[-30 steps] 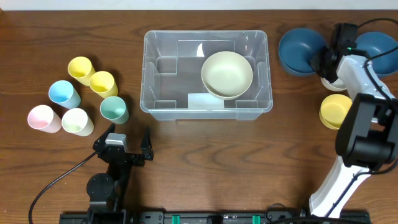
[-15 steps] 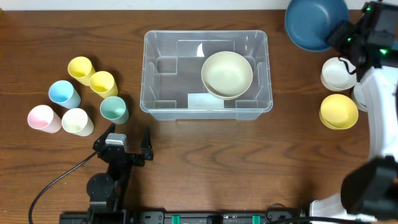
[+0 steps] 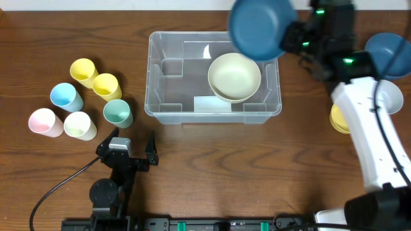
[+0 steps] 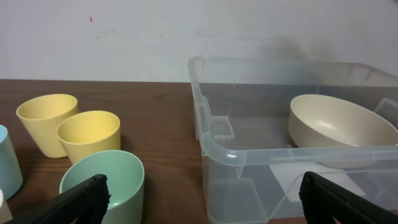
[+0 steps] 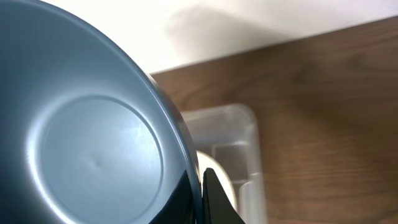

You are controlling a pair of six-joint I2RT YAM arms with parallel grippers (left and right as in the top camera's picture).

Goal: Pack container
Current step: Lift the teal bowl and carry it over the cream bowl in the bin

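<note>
Far left on the dark wooden bench (image 3: 270, 173), six small plastic cups, all upright:
- pink plastic cup (image 3: 45, 121)
- cream plastic cup (image 3: 80, 125)
- pale blue plastic cup (image 3: 66, 97)
- two yellow plastic cups (image 3: 83, 72)
- mint-green plastic cup (image 3: 118, 113)

No danger there at present.

Just nearer than the cups, low by the bench's near edge: left jaws, spread fully wide, holding nothing, aimed toward the bin. Harmless while parked. If driven forward carelessly, likely to clip the mint-green plastic cup first, as the closest one.

Centre: large clear plastic rectangular container (image 3: 168, 83), flat on the bench, between the cups and the bowls on the right. Already inside, in its right half, a cream round plastic bowl (image 3: 234, 77). Left half bare apart from the moulded floor.

Above the container's far right corner, raised well off the bench: dark blue round plastic bowl (image 3: 257, 29), pinched at its rim by the right jaws, clamped tight on the thin wall. Visibly not carried level.

Main risks, as a judgement:
- Grip by one edge only, so prone to swing or slide out on a sudden stop.
- If let go from this height, apt to bounce off the cream bowl or skip over the wall.
- If lowered too near the far rim, liable to catch on it and shove the light bin.
- If set off-centre on the cream bowl, likely to perch crooked rather than nest.

Far right: second dark blue plastic bowl (image 3: 388, 51) and a yellow plastic bowl (image 3: 334, 119), the latter partly hidden beneath the arm. Exposed to a knock from a low elbow.
</note>
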